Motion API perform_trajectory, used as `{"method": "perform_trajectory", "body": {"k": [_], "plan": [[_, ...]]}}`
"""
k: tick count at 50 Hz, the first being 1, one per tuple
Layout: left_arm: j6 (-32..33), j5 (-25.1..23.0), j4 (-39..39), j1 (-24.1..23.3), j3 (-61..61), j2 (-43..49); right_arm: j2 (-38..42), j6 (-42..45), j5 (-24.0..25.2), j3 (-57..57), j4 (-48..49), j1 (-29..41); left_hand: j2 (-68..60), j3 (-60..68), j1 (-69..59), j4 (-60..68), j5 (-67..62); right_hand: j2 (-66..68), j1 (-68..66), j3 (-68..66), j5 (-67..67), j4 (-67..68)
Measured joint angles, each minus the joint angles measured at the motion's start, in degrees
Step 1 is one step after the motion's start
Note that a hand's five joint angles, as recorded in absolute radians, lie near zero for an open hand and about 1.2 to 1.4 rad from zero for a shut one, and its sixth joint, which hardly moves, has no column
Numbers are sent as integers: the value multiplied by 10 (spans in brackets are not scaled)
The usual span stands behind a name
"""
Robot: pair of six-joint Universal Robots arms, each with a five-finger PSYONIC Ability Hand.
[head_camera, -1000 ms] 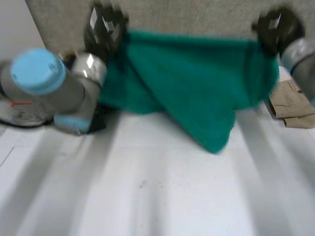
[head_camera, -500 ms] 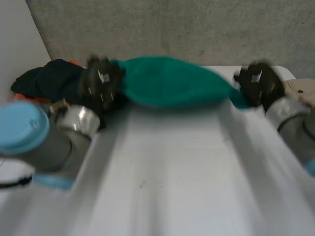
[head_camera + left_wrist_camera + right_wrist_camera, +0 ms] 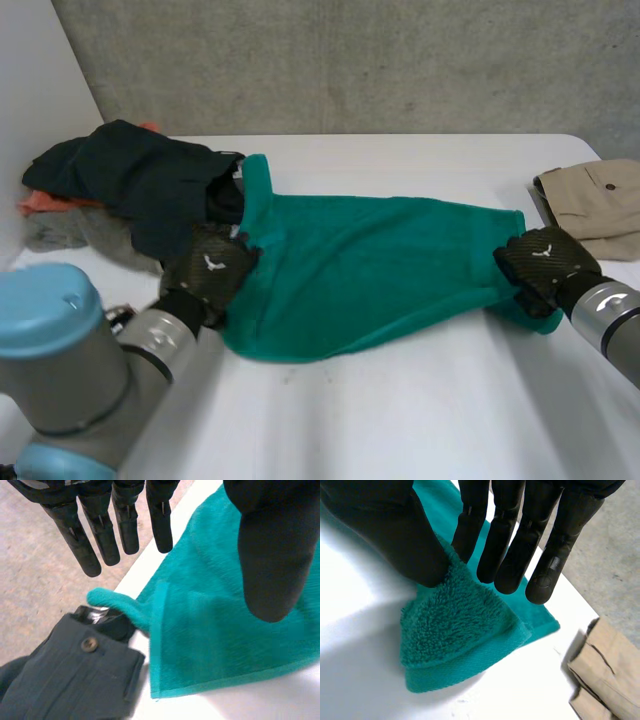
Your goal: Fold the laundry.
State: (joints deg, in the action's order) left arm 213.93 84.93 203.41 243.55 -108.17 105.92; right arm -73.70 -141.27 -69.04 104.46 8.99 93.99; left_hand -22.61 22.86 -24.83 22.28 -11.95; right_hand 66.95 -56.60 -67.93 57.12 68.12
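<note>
The green towel (image 3: 370, 270) lies spread out on the white table (image 3: 400, 430), its length running from one hand to the other; everything else is placed by it. The left hand (image 3: 212, 270) sits over the towel's left edge; in the left wrist view its fingers (image 3: 102, 527) are straight and held well apart from the thumb, and the towel (image 3: 215, 630) lies loose beneath them, so this hand is released; whether its palm touches the pile I cannot tell. The right hand (image 3: 543, 262) is at the towel's opposite end, at the near corner; in the right wrist view that corner is bunched up into a peak, nipped between the thumb and the straight fingers (image 3: 507, 540), so this hand is grasping the towel. A small white mark shows on the back of each hand in the head view, too small to read.

Just beyond the towel's left end lies a heap of clothes: a dark garment (image 3: 140, 175) on top, touching the towel; an orange piece (image 3: 40, 203) and a grey piece (image 3: 60, 232) under it, farther from the towel. In the left wrist view the towel's far corner curls over against the dark garment, which shows a flap with one round button (image 3: 90, 644); a woven hem band runs along the towel's edge there. Past the towel's right end, apart from it, lie folded beige trousers (image 3: 600, 205). A grey concrete wall (image 3: 350, 60) stands behind the table.
</note>
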Motion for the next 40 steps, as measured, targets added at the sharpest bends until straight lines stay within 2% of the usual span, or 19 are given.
{"method": "perform_trajectory", "body": {"k": [2, 4, 8, 14, 22, 28, 33, 40], "plan": [[-9, -26, 0, 24, 0, 0, 1, 0, 0, -1, 0, -4, 0, 0, 0, 0, 0, 0, 0, 0, 0, 0], [-20, -79, 0, 66, -2, 2, 5, 1, 1, -4, 1, -9, 0, 0, 0, 0, 0, 0, 0, 0, 0, 0], [-26, -157, -1, 114, -8, 13, 11, 1, 1, -7, 1, -13, 0, 0, 0, 0, 0, 0, 0, 0, 0, 0], [-20, -228, 4, 150, -12, 38, 19, -1, 1, -13, 1, -15, 0, 0, 0, 0, -1, 0, 0, 0, 0, 0], [-2, -253, 22, 163, -1, 67, 23, -3, 0, -14, 1, -15, 0, 0, 0, 1, -2, 0, 0, 0, 0, 0], [81, -256, 55, 166, 24, 126, 30, -3, -1, -13, 1, -14, -10, 8, -1, 12, -19, 0, 0, 0, 0, 0], [124, -255, 59, 165, 46, 163, 31, -2, -2, -11, 1, -14, -33, 32, -5, 38, -44, 0, 0, 0, 0, 0], [133, -254, 57, 162, 72, 183, 31, -2, -2, -9, 1, -14, -61, 61, -40, 69, -65, 0, 0, 0, 0, 0]]}}
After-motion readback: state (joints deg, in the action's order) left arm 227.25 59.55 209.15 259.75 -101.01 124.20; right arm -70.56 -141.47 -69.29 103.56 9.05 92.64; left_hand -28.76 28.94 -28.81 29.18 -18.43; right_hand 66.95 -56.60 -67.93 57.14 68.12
